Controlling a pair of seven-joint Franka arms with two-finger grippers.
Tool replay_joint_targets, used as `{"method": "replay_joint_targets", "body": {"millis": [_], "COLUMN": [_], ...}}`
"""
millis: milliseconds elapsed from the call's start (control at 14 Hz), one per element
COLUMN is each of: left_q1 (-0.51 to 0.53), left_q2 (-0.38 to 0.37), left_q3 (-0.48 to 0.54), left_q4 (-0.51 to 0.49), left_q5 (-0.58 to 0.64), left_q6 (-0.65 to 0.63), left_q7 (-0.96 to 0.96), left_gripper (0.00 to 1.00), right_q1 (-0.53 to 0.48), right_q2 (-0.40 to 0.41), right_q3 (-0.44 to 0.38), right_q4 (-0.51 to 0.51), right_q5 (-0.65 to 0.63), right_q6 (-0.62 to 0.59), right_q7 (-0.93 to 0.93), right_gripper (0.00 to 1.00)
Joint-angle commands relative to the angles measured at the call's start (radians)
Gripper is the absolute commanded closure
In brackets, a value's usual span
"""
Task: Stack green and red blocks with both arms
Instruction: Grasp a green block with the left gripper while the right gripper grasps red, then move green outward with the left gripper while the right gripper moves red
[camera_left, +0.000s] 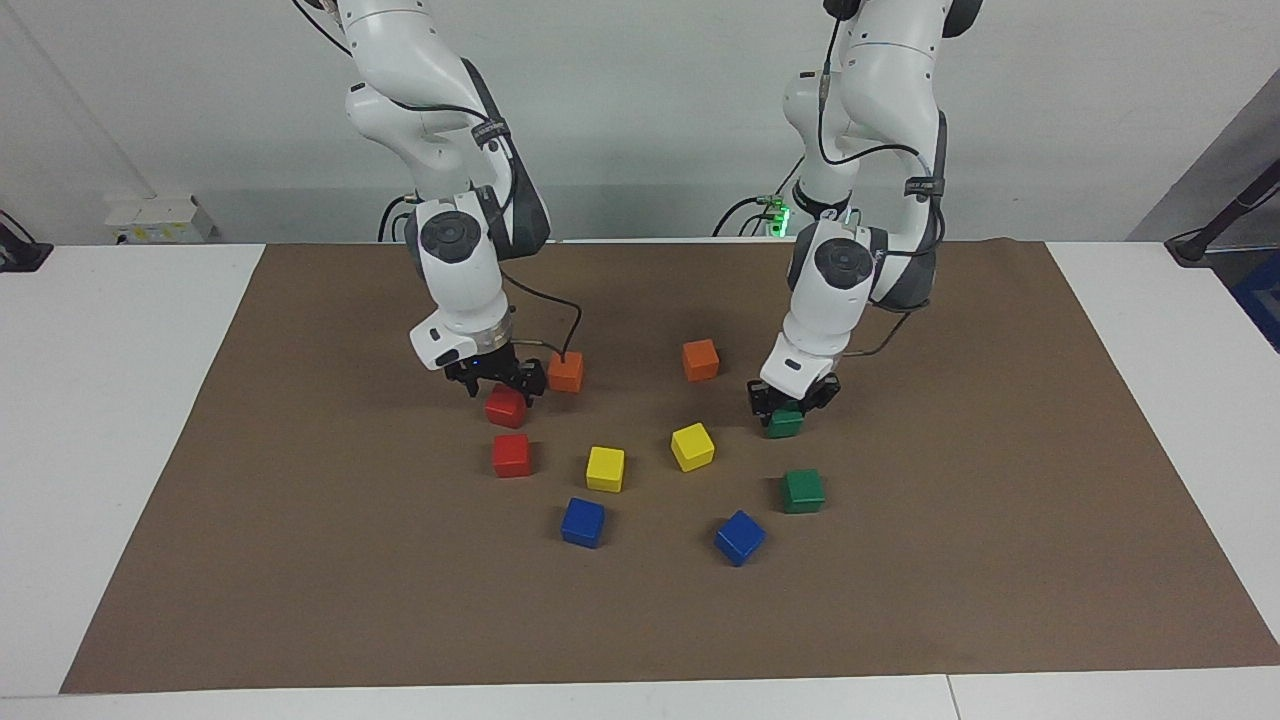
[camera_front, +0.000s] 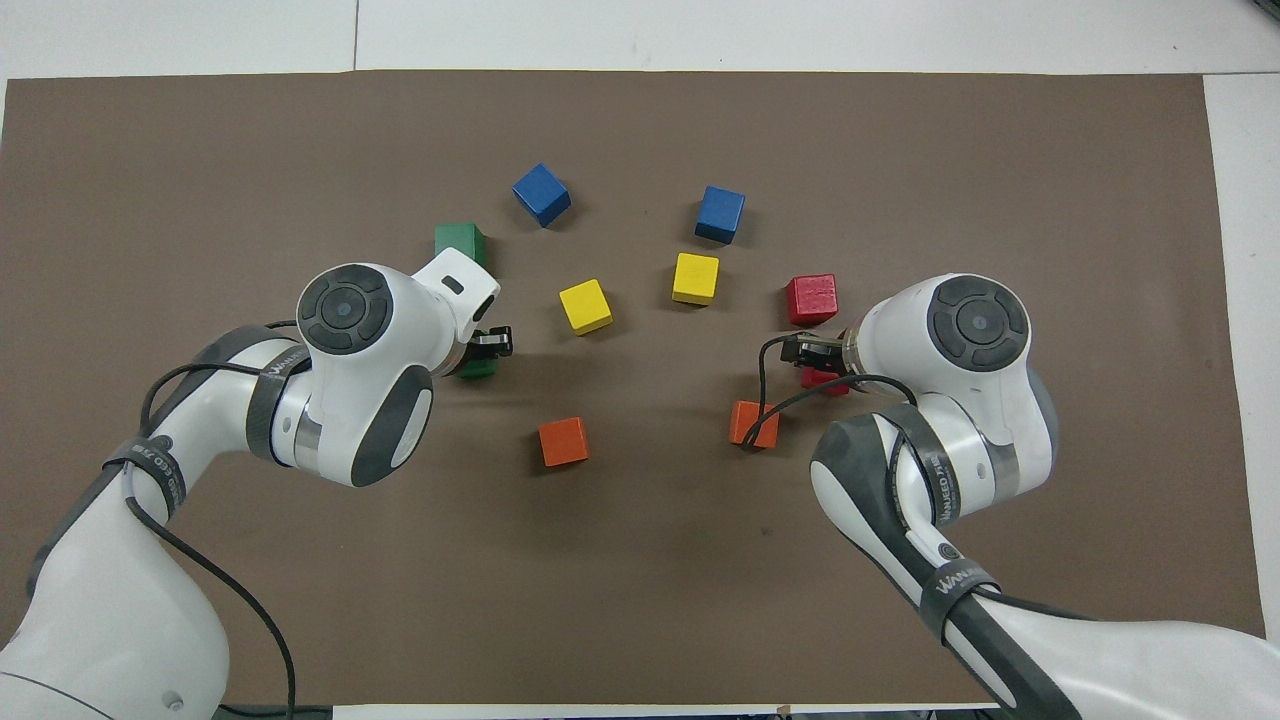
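Observation:
My right gripper (camera_left: 500, 390) is open above a red block (camera_left: 506, 410), which sits on the brown mat; in the overhead view this block (camera_front: 824, 379) is mostly hidden under the right gripper (camera_front: 812, 352). The second red block (camera_left: 511, 455) (camera_front: 811, 298) lies on the mat just farther from the robots. My left gripper (camera_left: 790, 405) (camera_front: 488, 345) is shut on a green block (camera_left: 786, 425) (camera_front: 478, 369) low at the mat. The second green block (camera_left: 802, 490) (camera_front: 460, 240) lies farther from the robots than it.
Two orange blocks (camera_left: 565, 372) (camera_left: 700, 360) lie between the grippers, the first right beside the right gripper. Two yellow blocks (camera_left: 605, 468) (camera_left: 692, 446) and two blue blocks (camera_left: 583, 522) (camera_left: 740, 537) lie farther out at mid-table. The brown mat (camera_left: 950, 560) covers the white table.

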Motion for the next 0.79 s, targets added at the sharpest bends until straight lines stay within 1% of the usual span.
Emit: {"method": "replay_joint_targets", "body": {"millis": [0,71,214,286,357,429,500,571,643,714], "left_q1": [0.091,0.129,0.203,0.253,0.316,0.371,0.425,0.465,0.494,0.522], "left_q2": [-0.036,-0.053,-0.059,-0.062,-0.064,-0.066,-0.066,-0.066,-0.061,-0.055], "left_q3": [-0.003,-0.003,0.000,0.000,-0.002,-0.002,-0.002,-0.002,-0.002,-0.002], "left_q4": [0.039,0.039,0.031,0.025,0.022,0.016,0.014,0.010,0.010,0.010], "left_q5": [0.024,0.024,0.024,0.024,0.024,0.024,0.024,0.024,0.024,0.024], "left_q6": [-0.063,-0.075,-0.083,-0.081,-0.081,-0.078,-0.078,-0.074,-0.071,-0.066], "left_q7": [0.051,0.088,0.163,0.209,0.287,0.386,0.469,0.516,0.536,0.556], "left_gripper": [1.00,1.00,1.00,1.00,1.00,1.00,1.00,1.00,1.00,1.00], "right_q1": [-0.001,-0.001,0.001,0.001,0.001,0.001,0.001,0.001,0.001,0.001], "right_q2": [0.018,0.027,0.033,0.033,0.033,0.033,0.032,0.032,0.032,0.029], "right_q3": [0.000,0.000,0.000,0.000,0.000,0.000,0.000,0.000,0.000,0.000], "right_q4": [-0.024,-0.024,-0.024,-0.025,-0.025,-0.033,-0.034,-0.033,-0.031,-0.024], "right_q5": [0.005,0.005,0.005,0.005,0.005,0.005,0.005,0.005,0.005,0.005], "right_q6": [0.057,0.063,0.072,0.071,0.069,0.069,0.068,0.063,0.057,0.051], "right_q7": [0.009,0.007,0.007,0.007,0.007,0.005,0.002,0.002,0.002,0.002], "right_gripper": [0.00,0.00,0.00,0.02,0.09,0.23,0.46,0.65,0.82,0.95]}}
